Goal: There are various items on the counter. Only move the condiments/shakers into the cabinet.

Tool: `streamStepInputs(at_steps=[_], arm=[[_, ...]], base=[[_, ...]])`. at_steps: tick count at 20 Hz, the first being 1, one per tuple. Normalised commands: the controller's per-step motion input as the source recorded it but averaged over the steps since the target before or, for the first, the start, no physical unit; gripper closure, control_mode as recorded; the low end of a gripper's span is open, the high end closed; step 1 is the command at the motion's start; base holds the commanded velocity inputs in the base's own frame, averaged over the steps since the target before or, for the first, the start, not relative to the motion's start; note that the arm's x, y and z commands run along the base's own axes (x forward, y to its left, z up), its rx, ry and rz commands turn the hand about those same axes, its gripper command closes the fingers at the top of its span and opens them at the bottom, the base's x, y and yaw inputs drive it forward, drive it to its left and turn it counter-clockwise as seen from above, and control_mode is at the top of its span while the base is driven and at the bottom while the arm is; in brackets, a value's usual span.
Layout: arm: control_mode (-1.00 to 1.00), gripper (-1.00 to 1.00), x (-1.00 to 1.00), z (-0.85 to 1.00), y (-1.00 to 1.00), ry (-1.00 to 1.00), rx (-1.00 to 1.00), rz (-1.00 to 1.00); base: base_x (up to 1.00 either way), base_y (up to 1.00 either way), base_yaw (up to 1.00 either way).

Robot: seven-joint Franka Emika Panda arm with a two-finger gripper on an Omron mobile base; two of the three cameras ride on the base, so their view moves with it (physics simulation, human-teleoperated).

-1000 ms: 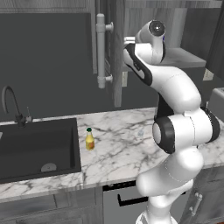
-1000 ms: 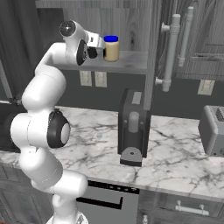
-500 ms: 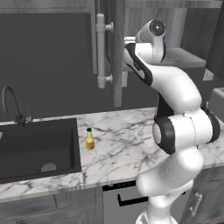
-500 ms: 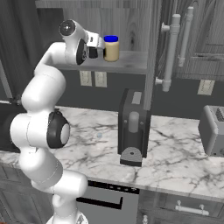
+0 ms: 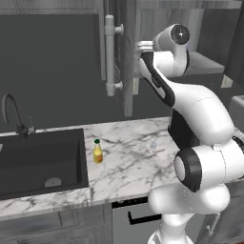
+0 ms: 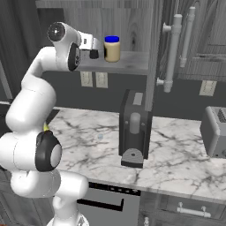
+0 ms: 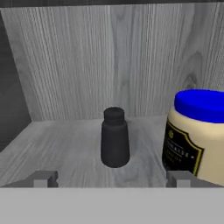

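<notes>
Tool [image 7: 113, 178] spread wide and empty at the cabinet shelf [image 7: 65, 144], black shaker [image 7: 114, 138] standing free beside the blue-lidded jar [image 6: 112, 48]. Placing looks done; next, go down to the yellow bottle [image 5: 97, 151] on the worktop [image 5: 138, 157]

Arm raised high, claw [image 7: 112, 179] spread wide, empty.

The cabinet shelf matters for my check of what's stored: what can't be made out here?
- Blue-lidded jar: cut off by the hand view's right edge.
- Black shaker: tiny in the right base view, half behind the arm.
- Yellow bottle: label too small, left base view.
</notes>
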Motion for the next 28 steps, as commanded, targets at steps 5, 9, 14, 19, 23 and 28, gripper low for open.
streamStepInputs(at_steps=[5, 9, 14, 19, 23, 28], arm=[[-1.00, -1.00, -1.00, -0.25, 0.19, -0.15, -0.01, 0.00], [-1.00, -1.00, -1.00, -0.54, 0.11, -0.01, 0.00, 0.00], [-1.00, -1.00, -1.00, -0.74, 0.00, 0.02, 0.00, 0.00], [-1.00, -1.00, -1.00, -0.72, -0.07, 0.10, 0.02, 0.00], [-1.00, -1.00, -1.00, -0.73, -0.11, 0.14, 0.01, 0.18], [-1.00, -1.00, -0.72, -0.64, 0.00, 0.15, 0.07, 0.42]], base=[[0.00, 0.00, 0.00], [0.00, 0.00, 0.00], [0.00, 0.00, 0.00], [0.00, 0.00, 0.00], [0.00, 0.00, 0.00], [0.00, 0.00, 0.00]])
